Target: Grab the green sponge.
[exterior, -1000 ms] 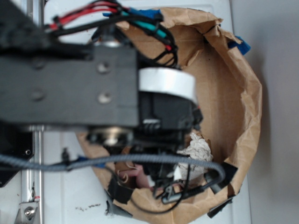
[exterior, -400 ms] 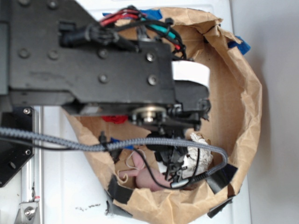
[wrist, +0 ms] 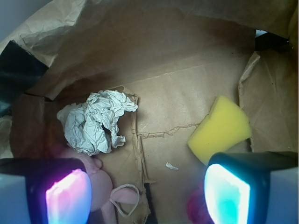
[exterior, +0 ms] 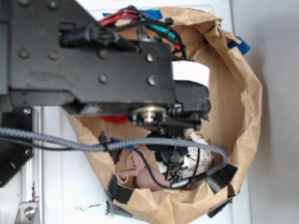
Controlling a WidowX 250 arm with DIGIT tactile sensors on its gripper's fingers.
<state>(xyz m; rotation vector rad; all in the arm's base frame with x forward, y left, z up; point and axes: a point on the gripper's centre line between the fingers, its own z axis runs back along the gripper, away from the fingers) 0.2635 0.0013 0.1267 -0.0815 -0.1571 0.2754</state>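
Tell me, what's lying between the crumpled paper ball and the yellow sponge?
Nothing much: in the wrist view, only bare brown paper floor with a raised seam lies between the paper ball and the sponge; a tiny white scrap sits just below.

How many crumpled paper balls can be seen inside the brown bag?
1 for sure: a white-grey paper ball at the left of the wrist view, apart from the yellow sponge at the right. The arm may hide others.

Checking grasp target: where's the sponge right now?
Wrist view: the sponge lies on the paper floor at right, just above the right fingertip, across from the crumpled paper ball. The arm hides it in the exterior view.
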